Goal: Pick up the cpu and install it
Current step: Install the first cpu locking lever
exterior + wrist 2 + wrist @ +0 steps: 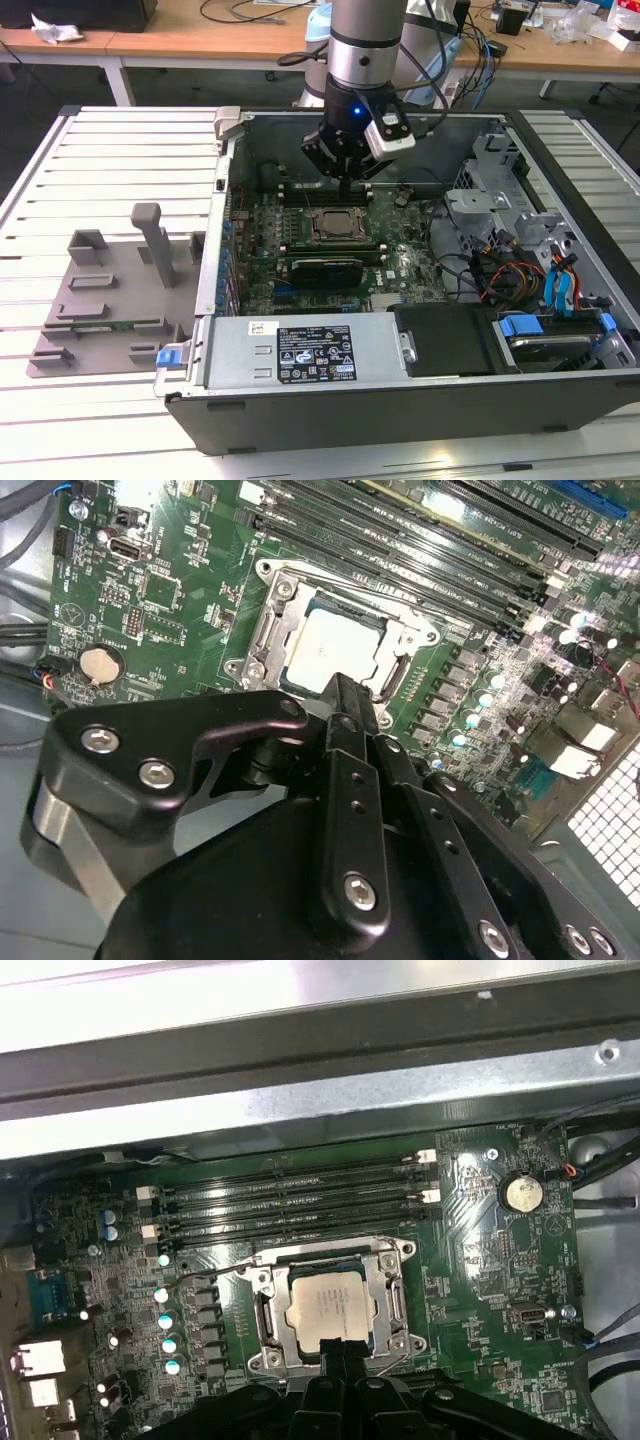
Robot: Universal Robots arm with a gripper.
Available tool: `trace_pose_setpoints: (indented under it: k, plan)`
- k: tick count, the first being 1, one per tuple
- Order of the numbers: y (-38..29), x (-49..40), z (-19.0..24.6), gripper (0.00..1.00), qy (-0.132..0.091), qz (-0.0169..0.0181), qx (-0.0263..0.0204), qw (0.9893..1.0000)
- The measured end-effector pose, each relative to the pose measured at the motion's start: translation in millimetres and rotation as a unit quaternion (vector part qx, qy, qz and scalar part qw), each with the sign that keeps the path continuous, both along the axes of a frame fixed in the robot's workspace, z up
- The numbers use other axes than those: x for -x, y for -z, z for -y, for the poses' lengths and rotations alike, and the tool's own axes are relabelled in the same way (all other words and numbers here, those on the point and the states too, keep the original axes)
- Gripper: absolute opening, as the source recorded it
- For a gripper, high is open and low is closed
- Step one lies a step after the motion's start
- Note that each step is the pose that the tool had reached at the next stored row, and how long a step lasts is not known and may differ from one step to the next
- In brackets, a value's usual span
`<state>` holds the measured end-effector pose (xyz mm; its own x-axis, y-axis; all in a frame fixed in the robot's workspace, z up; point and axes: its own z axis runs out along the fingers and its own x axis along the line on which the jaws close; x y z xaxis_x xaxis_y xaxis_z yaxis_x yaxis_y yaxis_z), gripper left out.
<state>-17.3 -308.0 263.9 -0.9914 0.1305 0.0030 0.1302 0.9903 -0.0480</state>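
Just below gripper (335, 1352) tip: cpu (331, 1307) lies flat in motherboard socket (270, 1305), frame open around it. Fingers pressed together, holding nothing. Step judged: seating done, release phase. Next move calls for straight retreat, no brushing socket frame.

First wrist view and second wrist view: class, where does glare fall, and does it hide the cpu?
In the first wrist view, glare washes the case rail; the cpu stays readable. In the second wrist view, reflections streak the memory slots, and the cpu looks pale.
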Motion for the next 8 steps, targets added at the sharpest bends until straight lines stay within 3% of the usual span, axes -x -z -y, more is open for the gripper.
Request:
trace_pose_setpoints:
  k: [5,8]
  plan:
    - [0.0,0.0,0.0,0.11,-0.024,0.0,0.0,0.9997]
    - [0.0,0.0,0.0,0.11,-0.054,0.0,0.0,0.9986]
